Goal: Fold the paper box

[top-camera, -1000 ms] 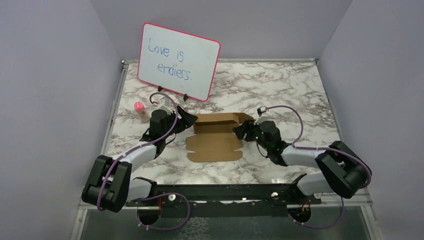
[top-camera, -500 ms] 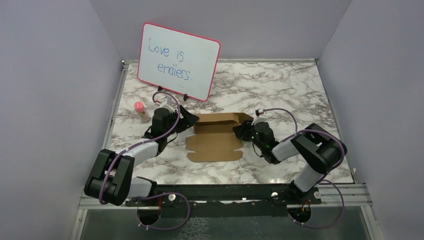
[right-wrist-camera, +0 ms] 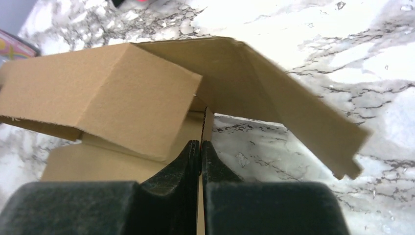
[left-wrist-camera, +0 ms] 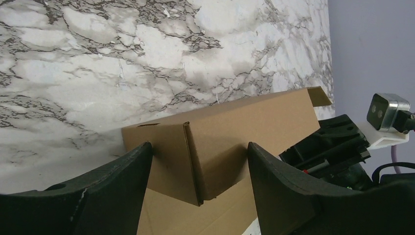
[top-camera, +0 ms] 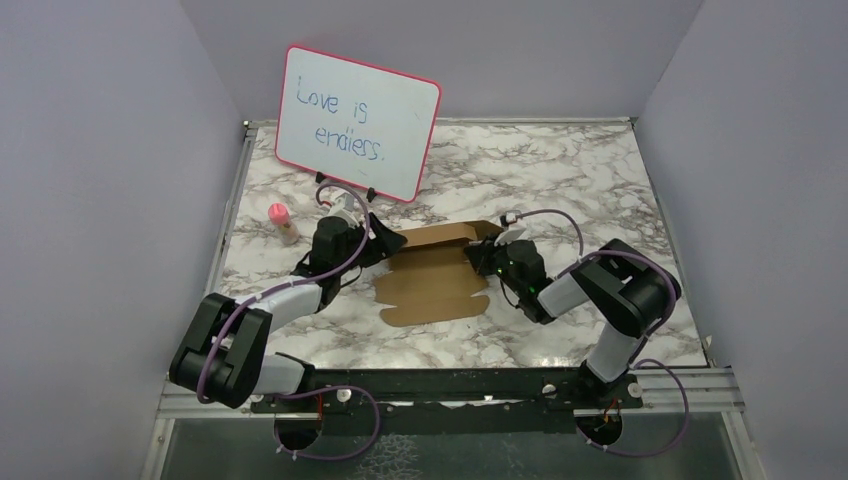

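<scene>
The paper box (top-camera: 432,288) is brown cardboard, partly folded, lying mid-table with its back wall raised and a flat panel toward me. My left gripper (top-camera: 385,244) is at its left end. In the left wrist view the gripper (left-wrist-camera: 198,169) stands open, and its two fingers straddle the upright folded corner of the box (left-wrist-camera: 244,122) without pinching it. My right gripper (top-camera: 474,262) is at the box's right end. In the right wrist view that gripper (right-wrist-camera: 201,147) is shut on a thin upright cardboard edge of the box (right-wrist-camera: 112,93), with a side flap (right-wrist-camera: 293,117) angled off to the right.
A pink-framed whiteboard (top-camera: 357,123) with writing stands at the back left. A small pink-capped bottle (top-camera: 280,222) stands behind my left arm. The marble table (top-camera: 560,180) is bounded by purple walls on three sides. The right arm's wrist camera (left-wrist-camera: 386,111) shows beyond the box.
My right gripper has closed onto the box's right edge, and that arm's elbow has swung up and inward. The box has turned slightly. My left gripper has crept a little to the right.
</scene>
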You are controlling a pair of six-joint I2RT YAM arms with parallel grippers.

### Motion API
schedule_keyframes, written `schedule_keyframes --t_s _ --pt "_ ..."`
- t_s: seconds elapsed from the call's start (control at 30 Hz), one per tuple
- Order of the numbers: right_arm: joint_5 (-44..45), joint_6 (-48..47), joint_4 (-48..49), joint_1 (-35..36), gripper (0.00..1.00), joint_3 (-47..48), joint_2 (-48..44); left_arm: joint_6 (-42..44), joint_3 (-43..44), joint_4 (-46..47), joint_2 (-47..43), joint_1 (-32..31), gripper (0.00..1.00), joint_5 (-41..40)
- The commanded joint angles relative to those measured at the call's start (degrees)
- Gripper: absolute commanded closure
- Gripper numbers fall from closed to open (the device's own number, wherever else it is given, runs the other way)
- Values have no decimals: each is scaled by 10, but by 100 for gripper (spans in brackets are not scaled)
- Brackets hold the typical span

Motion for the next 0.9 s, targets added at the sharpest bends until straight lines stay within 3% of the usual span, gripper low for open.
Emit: schedule_keyframes --t_s 0.0,0.3,0.5,0.87 --pt "-37 -77 54 8 91 27 27 -6 15 13 6 -19 28 -8" --pt "-10 -184 4 29 84 62 37 -10 16 16 11 -37 28 -15" --pt "3 -191 -6 32 75 48 15 0 14 5 -14 -37 27 -32" --pt "51 -151 -131 32 51 -32 -154 117 113 -224 -100 -37 15 -133"
